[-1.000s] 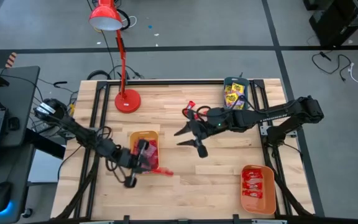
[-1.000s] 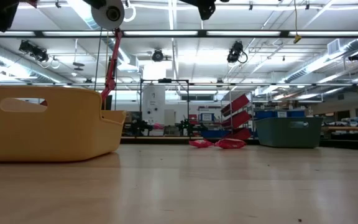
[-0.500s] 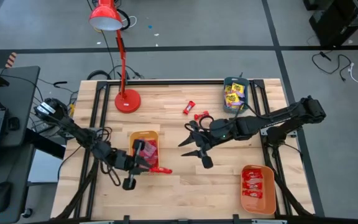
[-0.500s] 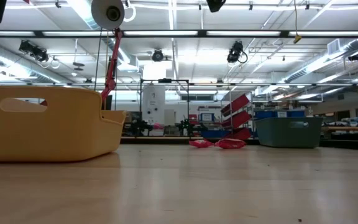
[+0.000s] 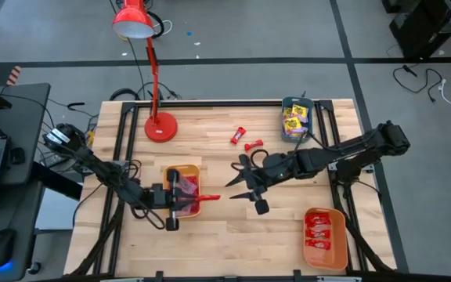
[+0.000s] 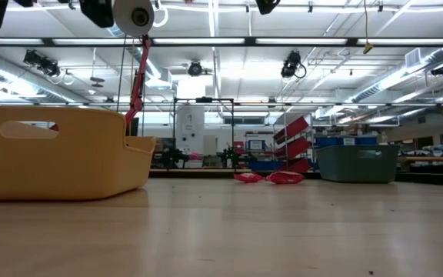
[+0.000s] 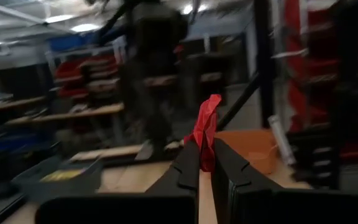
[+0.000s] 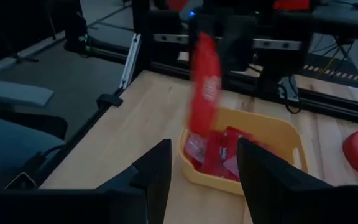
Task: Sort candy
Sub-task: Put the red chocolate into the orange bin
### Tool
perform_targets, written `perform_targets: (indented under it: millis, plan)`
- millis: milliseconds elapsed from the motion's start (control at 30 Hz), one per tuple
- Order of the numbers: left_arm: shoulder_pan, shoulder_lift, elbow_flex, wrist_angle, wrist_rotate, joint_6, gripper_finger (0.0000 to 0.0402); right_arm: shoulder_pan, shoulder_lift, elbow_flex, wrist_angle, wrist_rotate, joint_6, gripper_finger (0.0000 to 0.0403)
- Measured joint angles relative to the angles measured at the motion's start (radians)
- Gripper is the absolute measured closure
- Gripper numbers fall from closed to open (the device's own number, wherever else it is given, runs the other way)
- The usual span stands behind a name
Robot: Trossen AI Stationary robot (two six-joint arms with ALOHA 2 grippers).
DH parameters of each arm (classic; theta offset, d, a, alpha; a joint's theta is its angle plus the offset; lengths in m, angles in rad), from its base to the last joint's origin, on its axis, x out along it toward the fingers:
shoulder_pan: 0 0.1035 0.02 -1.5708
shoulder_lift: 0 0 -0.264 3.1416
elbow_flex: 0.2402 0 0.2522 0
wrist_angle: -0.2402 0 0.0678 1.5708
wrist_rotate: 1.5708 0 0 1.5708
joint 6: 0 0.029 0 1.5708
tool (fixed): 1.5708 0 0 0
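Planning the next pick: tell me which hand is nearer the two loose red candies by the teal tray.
Right. The right hand hangs open just below the red candies at mid-table. The left hand is farther off by the yellow tray, shut on a red wrapper.

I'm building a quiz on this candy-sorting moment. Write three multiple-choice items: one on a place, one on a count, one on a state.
1. Where are the yellow candies? A teal tray B orange tray C bare table
2. How many loose red candies lie near the lamp base? A none B two C five
3. The left hand is: A open, empty B shut on a red candy C hidden

Answers:
1 A, the teal tray holds them.
2 B, two loose red candies show.
3 B, its fingers pinch the red candy.
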State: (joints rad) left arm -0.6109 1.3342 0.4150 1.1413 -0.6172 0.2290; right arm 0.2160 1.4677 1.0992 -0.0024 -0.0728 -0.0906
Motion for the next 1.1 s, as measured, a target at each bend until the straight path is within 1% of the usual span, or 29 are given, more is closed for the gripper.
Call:
perform_targets:
  millis: [100, 200, 367, 567, 667, 900, 1033, 1100]
  plan:
    - [0.000, 0.000, 0.000, -0.027, -0.075, -0.020, 0.0390, 0.029, 0.000, 0.000, -0.020, 0.084, 0.008, 0.0236]
    - [0.000, 0.000, 0.000, -0.044, -0.082, -0.050, 0.0390, 0.051, 0.000, 0.000, -0.031, 0.184, -0.023, 0.0236]
    - [0.000, 0.000, 0.000, -0.050, -0.100, -0.056, 0.0390, 0.064, 0.000, 0.000, -0.033, 0.273, -0.018, 0.0236]
    - [0.001, 0.000, 0.000, -0.071, -0.103, -0.065, 0.0390, 0.064, 0.015, 0.000, -0.022, 0.273, 0.019, 0.0235]
    - [0.003, 0.000, 0.000, -0.069, -0.144, -0.062, 0.0390, 0.065, 0.031, 0.000, -0.002, 0.259, 0.040, 0.0230]
    - [0.023, 0.000, 0.000, -0.064, -0.146, -0.059, 0.0390, 0.064, 0.129, 0.000, 0.158, 0.257, 0.010, 0.0210]
    - [0.025, 0.000, 0.000, -0.072, -0.137, -0.051, 0.0390, 0.050, 0.167, 0.000, 0.220, 0.311, -0.011, 0.0200]
    - [0.025, 0.000, 0.000, -0.073, -0.130, -0.046, 0.0390, 0.037, 0.169, 0.000, 0.227, 0.311, -0.015, 0.0197]
